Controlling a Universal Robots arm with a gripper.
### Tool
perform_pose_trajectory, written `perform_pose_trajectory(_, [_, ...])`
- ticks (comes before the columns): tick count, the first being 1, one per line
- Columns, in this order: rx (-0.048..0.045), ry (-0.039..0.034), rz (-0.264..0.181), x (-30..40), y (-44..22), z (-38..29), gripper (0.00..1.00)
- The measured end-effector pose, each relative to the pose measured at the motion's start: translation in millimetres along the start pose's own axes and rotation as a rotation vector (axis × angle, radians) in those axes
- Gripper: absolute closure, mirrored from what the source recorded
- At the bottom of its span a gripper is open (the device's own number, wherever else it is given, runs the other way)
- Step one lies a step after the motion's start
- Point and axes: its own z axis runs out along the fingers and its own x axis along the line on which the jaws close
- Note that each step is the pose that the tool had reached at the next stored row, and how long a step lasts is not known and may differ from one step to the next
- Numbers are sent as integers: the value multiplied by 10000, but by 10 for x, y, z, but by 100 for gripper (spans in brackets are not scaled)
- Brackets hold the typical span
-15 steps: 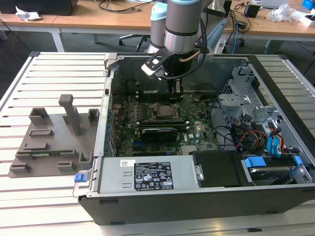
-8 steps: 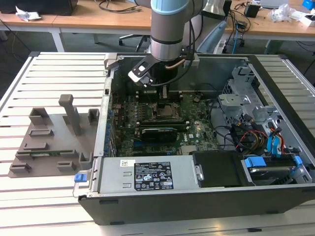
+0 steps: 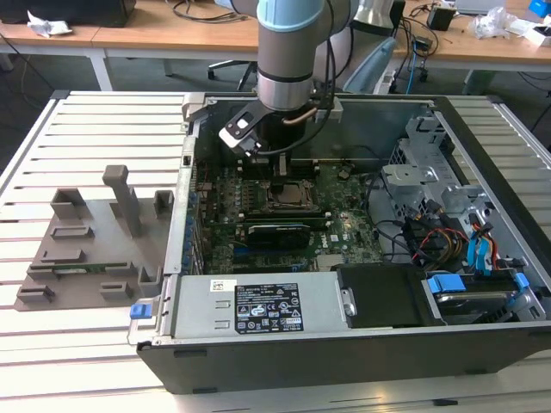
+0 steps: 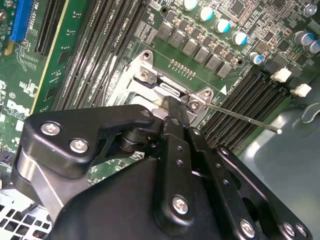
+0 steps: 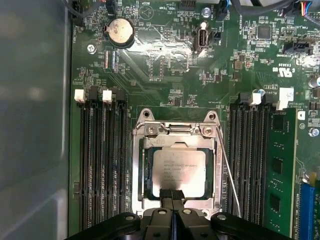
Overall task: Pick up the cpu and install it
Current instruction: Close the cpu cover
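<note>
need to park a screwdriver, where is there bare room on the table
Bare table slats lie between the grey tray and the far edge, and between tray and near edge. Crowded inside the case, where the pincer sits at the cpu.

cpu [image 5: 179,172]: silvery metal top, matt, smooth
socket frame [image 5: 138,170]: bare grey metal, dull sheen
motherboard [image 5: 165,75]: green board, glossy
gripper [image 4: 174,107]: black, satin finish, bright metal screw heads
tray [image 3: 90,249]: grey matt plastic
bench [image 3: 95,129]: pale ribbed slats
</note>
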Motion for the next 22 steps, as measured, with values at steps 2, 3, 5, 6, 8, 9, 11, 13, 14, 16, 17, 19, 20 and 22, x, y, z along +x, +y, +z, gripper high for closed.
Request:
perform_pose_trajectory(2, [-1,2,0,1,0,9,89])
perform_pose_trajectory(3, [0,1,0,1,0,14,89])
perform_pose_trajectory(5, [-1,2,0,1,50,16,89])
perform_pose_trajectory(6, [0,2,1,0,98,16,89])
perform_pose_trajectory(8, [-1,3,0,-1,127,7,89])
perform_pose_trajectory(9, [-1,3,0,-2,129,-2,89])
perform_pose_trajectory(11, [-1,2,2,-4,129,-31,89])
perform_pose_trajectory(13, [0,2,1,-6,130,-77,89])
perform_pose_trajectory(14, [-1,2,1,-7,130,-94,89])
perform_pose_trajectory(16, [-1,2,0,-9,130,-123,89])
perform_pose_trajectory(17, [0,2,0,-9,130,-133,89])
perform_pose_trajectory(19, [-1,1,0,-10,130,-152,89])
perform_pose_trajectory(20, [-1,2,1,-11,130,-159,89])
perform_pose_trajectory(22, [0,1,0,-12,130,-170,89])
